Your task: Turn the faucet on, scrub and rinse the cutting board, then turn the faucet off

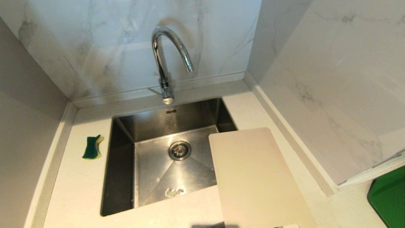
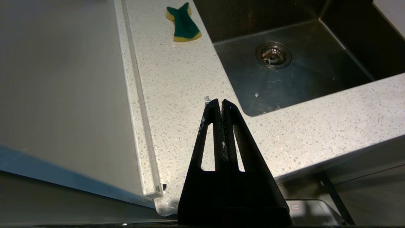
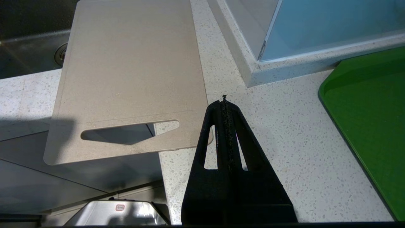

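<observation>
Cutting board (image 1: 258, 177) lies flat on counter (image 1: 76, 190) at sink's (image 1: 121, 177) 3 o'clock, corner overhanging basin. Right gripper (image 3: 224, 103) pinched closed, empty, just beside board's handle end. Left gripper (image 2: 220, 103) closed, empty, over counter's front edge. Faucet (image 1: 164, 63) at 12 o'clock.

The tall chrome gooseneck faucet (image 1: 164, 63) gleams silver against white grey-veined marble wall tiles (image 1: 104, 47). The thin rectangular cutting board (image 1: 256, 177) is pale cream-beige. The white stone bench (image 1: 79, 190) is finely speckled. A small foam sponge (image 1: 93, 147) shows green over yellow; the flat plastic tray (image 3: 370, 117) is vivid green.
</observation>
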Motion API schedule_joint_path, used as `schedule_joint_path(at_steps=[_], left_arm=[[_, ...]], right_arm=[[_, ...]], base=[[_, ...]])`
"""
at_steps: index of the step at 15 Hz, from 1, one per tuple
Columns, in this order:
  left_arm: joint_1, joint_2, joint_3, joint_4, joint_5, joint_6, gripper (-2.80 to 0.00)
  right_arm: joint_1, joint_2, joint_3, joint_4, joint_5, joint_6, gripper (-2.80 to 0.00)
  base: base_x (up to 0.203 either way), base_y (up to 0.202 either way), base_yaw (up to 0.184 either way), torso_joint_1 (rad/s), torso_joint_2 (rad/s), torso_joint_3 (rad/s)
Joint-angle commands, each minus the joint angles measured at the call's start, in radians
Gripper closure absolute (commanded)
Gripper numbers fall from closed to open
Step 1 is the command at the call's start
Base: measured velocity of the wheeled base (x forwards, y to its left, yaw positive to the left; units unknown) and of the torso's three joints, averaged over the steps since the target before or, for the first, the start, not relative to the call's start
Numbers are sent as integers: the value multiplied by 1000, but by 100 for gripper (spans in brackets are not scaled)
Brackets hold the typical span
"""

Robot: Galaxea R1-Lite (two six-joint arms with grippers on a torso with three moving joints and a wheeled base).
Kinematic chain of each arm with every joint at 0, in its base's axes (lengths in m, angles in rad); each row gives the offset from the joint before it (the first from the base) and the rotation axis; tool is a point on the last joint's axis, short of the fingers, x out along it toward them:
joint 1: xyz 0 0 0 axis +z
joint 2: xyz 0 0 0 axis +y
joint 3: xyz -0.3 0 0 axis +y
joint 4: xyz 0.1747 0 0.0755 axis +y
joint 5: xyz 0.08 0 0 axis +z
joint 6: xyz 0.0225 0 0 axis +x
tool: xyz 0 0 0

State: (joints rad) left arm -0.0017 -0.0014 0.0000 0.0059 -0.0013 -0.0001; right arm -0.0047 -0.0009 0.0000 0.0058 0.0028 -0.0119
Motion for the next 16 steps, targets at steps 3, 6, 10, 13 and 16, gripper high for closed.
schedule_joint_path(at_steps=[3,6,10,13,16], left_arm=[[-1,3,2,0,0,0,0],[0,3,2,0,0,0,0],[0,3,2,0,0,0,0],[-1,2,2,0,0,0,0],[0,3,2,0,0,0,0]], right_arm=[[0,1,0,0,0,0,0],[0,1,0,0,0,0,0],[0,1,0,0,0,3,0],[0,1,0,0,-1,4,0],[0,1,0,0,-1,5,0]], base=[[0,0,0,0,0,0],[0,0,0,0,0,0],[0,0,0,0,0,0],[0,0,0,0,0,0],[0,0,0,0,0,0]])
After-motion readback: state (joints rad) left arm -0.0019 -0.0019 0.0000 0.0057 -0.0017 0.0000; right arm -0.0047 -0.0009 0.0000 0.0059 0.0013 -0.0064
